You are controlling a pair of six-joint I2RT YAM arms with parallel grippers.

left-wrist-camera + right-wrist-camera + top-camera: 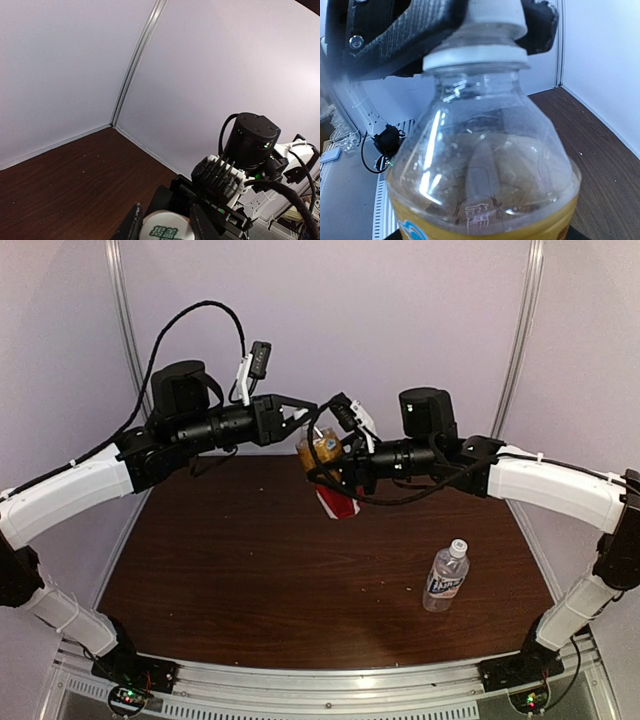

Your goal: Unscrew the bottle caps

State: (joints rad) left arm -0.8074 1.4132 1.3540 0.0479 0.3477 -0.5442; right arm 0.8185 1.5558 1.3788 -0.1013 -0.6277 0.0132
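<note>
Currently the amber bottle [326, 454] hangs in the air above the far middle of the table [250, 570], caught between the two arms. It is tilted, with its neck up and to the left and its red-labelled base lower and to the right. The right gripper [346, 472] reaches in from the right and is clamped around the bottle's body. From its wrist camera the bottle's shoulder and the brown liquid fill almost the whole view, and its own fingers can hardly be made out. The left gripper [303, 420] comes in from the left and is closed on the white cap [495, 12]. Its black fingers [410, 30] press against the cap on both sides, just above the neck ring. Seen from the left wrist, the cap's flat top, printed with green characters, sits between the two fingers at the bottom edge of the view. The cap looks raised on the neck, though how far it is turned cannot be told. The clear bottle [446, 578], with its white-and-blue label, stands upright on the table at the near right. It is well apart from both grippers, and the second cap [458, 545] is in place on top of it.
</note>
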